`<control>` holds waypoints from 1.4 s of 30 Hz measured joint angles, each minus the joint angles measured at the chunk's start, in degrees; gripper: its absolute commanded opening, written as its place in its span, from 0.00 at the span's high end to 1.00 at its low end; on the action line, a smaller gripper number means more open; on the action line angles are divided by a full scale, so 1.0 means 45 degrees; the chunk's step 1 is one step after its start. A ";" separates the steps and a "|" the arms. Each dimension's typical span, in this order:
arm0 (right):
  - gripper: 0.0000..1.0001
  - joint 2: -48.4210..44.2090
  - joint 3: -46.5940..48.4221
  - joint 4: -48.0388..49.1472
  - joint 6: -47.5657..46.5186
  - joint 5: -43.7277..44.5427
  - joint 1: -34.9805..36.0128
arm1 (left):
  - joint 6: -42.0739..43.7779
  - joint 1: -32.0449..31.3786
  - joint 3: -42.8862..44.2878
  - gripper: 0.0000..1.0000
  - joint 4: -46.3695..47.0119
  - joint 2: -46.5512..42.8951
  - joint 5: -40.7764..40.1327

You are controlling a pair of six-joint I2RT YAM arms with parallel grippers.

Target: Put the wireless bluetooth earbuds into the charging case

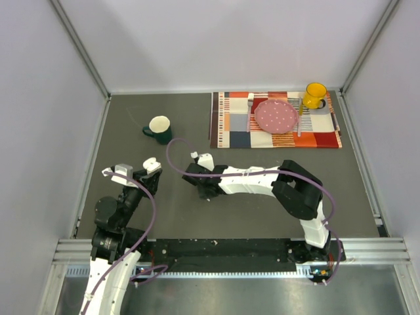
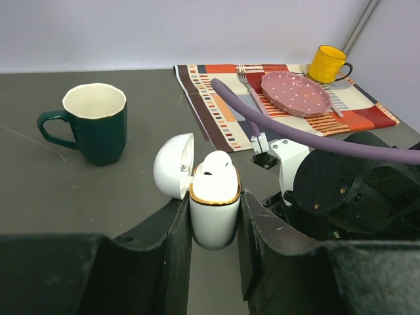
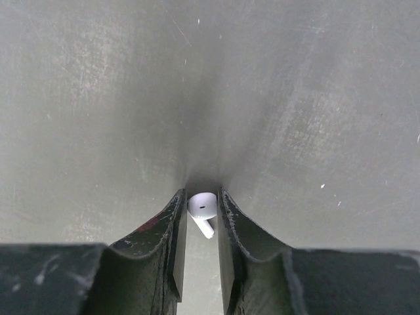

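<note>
At the left gripper [image 2: 214,199] the jaws are narrow and clamped on the case [image 2: 214,223], one finger on each flank. The case stands upright, its lid [image 2: 172,165] swung open to the left. A seated bud [image 2: 215,164] sits in the case, its white top showing above the gold rim. Only the left wrist view gives this. From the top view the case is a small white speck at the tip of the left arm, and its lid and contents cannot be read.

The right gripper [image 3: 202,194] points down at the table [image 3: 98,105] at a tilt. Its jaws are narrow, one finger on each side of the loose bud [image 3: 202,206], with no gap visible on either side. This bud lies on the table, its head away from the camera and its stem slanting toward it. The right wrist view shows it best. From above, only a small white tip of it shows at the gripper's fingers.

The top view gives the layout the wrist cameras lack. The right arm stretches leftward across the table centre. Its gripper is near the left gripper, just to its right, and the two are apart. A green mug [image 1: 159,128] stands beyond both. The placemat [image 1: 321,138] at the far right carries a pink plate [image 1: 275,117] and a yellow mug [image 1: 315,96].

The left wrist view also catches the right arm's black wrist close on its right, with a purple cable [image 2: 315,138] arching over it.
</note>
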 measured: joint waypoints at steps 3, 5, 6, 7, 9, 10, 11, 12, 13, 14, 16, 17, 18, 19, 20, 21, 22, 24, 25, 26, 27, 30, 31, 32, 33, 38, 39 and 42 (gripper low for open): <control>0.88 -0.0005 0.0010 -0.0015 0.0010 0.0000 0.0000 | 0.0000 0.0000 0.0000 1.00 0.0000 0.0005 0.0000; 0.90 -0.0005 0.0010 -0.0029 0.0029 0.0005 0.0000 | -0.0005 0.0000 0.0000 1.00 0.0000 0.0053 0.0000; 0.91 -0.0005 0.0015 -0.0024 0.0029 0.0005 0.0000 | -0.0005 0.0000 0.0000 1.00 0.0000 0.0078 0.0000; 0.93 -0.0010 0.0015 -0.0024 0.0044 0.0005 0.0000 | -0.0010 0.0000 0.0000 1.00 0.0005 0.0092 0.0000; 0.98 -0.0049 0.0015 -0.0039 0.0097 -0.0005 0.0000 | -0.0015 0.0000 0.0000 1.00 0.0010 0.0131 0.0005; 0.99 -0.0087 -0.0005 -0.0044 0.0117 -0.0005 0.0000 | -0.0024 0.0000 0.0000 1.00 0.0015 0.0155 0.0010; 1.00 -0.0175 -0.0039 -0.0044 0.0136 0.0000 0.0005 | -0.0044 0.0000 0.0000 1.00 0.0019 0.0194 0.0019; 1.00 -0.0301 -0.0102 0.0000 0.0146 0.0015 0.0010 | -0.0049 0.0000 0.0000 1.00 0.0034 0.0243 0.0049; 1.00 -0.0529 -0.0228 0.0044 0.0151 0.0024 0.0015 | -0.0058 0.0000 0.0000 1.00 0.0068 0.0311 0.0063; 1.00 -0.0840 -0.0427 0.0112 0.0155 0.0063 0.0015 | -0.0063 0.0000 0.0000 1.00 0.0112 0.0379 0.0092; 1.00 -0.1724 -0.0894 0.0384 0.0160 0.0248 0.0024 | -0.0112 0.0000 0.0005 1.00 0.0248 0.0563 0.0165; 1.00 -0.2278 -0.1141 0.0481 0.0170 0.0374 0.0029 | -0.0146 0.0000 0.0005 1.00 0.0306 0.0646 0.0223; 1.00 -0.2856 -0.1360 0.0573 0.0180 0.0563 0.0034 | -0.0204 0.0000 0.0024 1.00 0.0359 0.0758 0.0325; 1.00 -0.3444 -0.1579 0.0719 0.0204 0.0733 0.0034 | -0.0330 0.0000 0.0029 1.00 0.0481 0.0908 0.0447; 1.00 -0.3954 -0.1778 0.0908 0.0214 0.0889 0.0039 | -0.0384 0.0000 0.0034 1.00 0.0568 0.1010 0.0520; 1.00 -0.4580 -0.2030 0.1151 0.0223 0.1107 0.0053 | -0.0466 0.0000 0.0044 1.00 0.0704 0.1141 0.0627; 1.00 -0.5207 -0.2293 0.1409 0.0233 0.1355 0.0063 | -0.0593 0.0000 0.0049 1.00 0.0903 0.1297 0.0733; 1.00 -0.6421 -0.2851 0.1938 0.0243 0.1734 0.0073 | -0.0826 0.0000 0.0049 1.00 0.1384 0.1642 0.1054; 1.00 -0.6999 -0.3162 0.2273 0.0233 0.1928 0.0078 | -0.0962 0.0000 0.0058 1.00 0.1647 0.1821 0.1209; 1.00 -0.7577 -0.3546 0.2642 0.0219 0.2098 0.0083 | -0.1078 0.0000 0.0063 1.00 0.1938 0.2006 0.1428; 1.00 -0.8058 -0.3886 0.2982 0.0209 0.2205 0.0083 | -0.1175 0.0000 0.0068 1.00 0.2195 0.2171 0.1617; 1.00 -0.9763 -0.5187 0.4294 0.0087 0.2608 0.0083 | -0.1545 0.0000 0.0073 1.00 0.3293 0.2817 0.2516; 1.00 -1.0312 -0.5591 0.4736 -0.0015 0.2749 0.0083 | -0.1676 0.0000 0.0073 1.00 0.3725 0.3055 0.2905; 1.00 -1.0865 -0.5984 0.5289 -0.0131 0.2875 0.0083 | -0.1744 0.0000 0.0073 1.00 0.4104 0.3254 0.3240; 1.00 -1.1351 -0.6329 0.5780 -0.0219 0.2963 0.0083 | -0.1831 0.0000 0.0073 1.00 0.4629 0.3512 0.3750; 1.00 -1.3488 -0.7781 0.8898 -0.0777 0.3366 0.0083 | -0.2739 -0.0024 -0.0034 1.00 0.8238 0.4818 0.5901; 1.00 -1.3760 -0.8009 0.9578 -0.0874 0.3385 0.0083 | -0.2905 -0.0044 -0.0058 1.00 0.8820 0.5013 0.6130; 1.00 -1.4168 -0.8587 1.1511 -0.1229 0.3342 0.0083 | -0.3317 -0.0238 -0.0146 1.00 1.0564 0.5581 0.6708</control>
